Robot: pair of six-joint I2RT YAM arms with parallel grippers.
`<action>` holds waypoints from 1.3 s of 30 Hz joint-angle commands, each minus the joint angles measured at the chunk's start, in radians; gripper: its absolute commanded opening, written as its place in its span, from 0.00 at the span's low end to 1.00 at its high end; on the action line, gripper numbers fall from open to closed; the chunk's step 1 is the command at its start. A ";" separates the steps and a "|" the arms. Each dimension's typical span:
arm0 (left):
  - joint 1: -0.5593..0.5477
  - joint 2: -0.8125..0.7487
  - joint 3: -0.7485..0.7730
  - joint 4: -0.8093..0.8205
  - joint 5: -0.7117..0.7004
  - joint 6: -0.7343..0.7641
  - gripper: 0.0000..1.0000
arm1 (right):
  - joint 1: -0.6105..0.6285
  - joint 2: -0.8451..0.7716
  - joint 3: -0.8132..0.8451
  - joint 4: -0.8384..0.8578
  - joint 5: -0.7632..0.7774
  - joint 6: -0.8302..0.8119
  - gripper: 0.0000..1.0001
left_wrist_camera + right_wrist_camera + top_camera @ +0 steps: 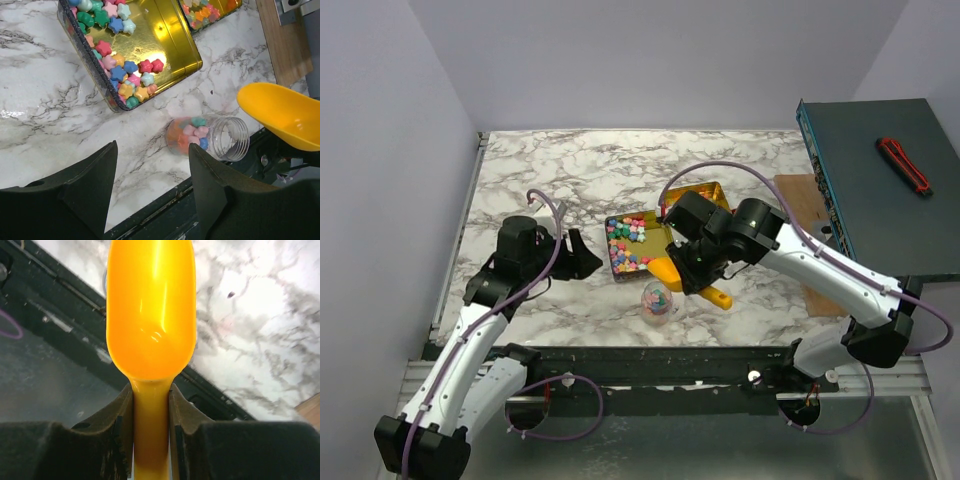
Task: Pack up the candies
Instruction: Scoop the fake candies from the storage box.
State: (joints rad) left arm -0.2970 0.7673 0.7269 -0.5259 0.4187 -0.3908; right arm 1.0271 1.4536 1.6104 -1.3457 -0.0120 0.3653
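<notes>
Left wrist view: the top edge cuts off the gold tin (170,30) and part of its candies (118,73); the right edge cuts off the scoop (280,112). Right wrist view: the scoop handle runs off the bottom edge between the fingers of the right claw (151,395).

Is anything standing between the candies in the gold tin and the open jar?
Nothing visible does. The candies lie loose in the gold tin, and only bare marble separates it from the jar, whose mouth has no lid. The right gripper holds the empty scoop beside it.
</notes>
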 commanded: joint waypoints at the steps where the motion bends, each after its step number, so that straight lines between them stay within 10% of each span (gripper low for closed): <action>1: -0.004 0.030 0.011 -0.011 -0.017 0.009 0.61 | -0.005 0.056 0.063 0.064 0.180 -0.136 0.00; 39: 0.008 0.479 0.011 0.204 -0.027 -0.389 0.59 | -0.116 0.241 -0.257 0.695 0.394 -1.373 0.01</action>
State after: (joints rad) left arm -0.2966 1.2278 0.7601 -0.3817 0.3695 -0.7383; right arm 0.9207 1.6989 1.3773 -0.8051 0.3275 -0.8219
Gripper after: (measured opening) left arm 0.592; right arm 0.282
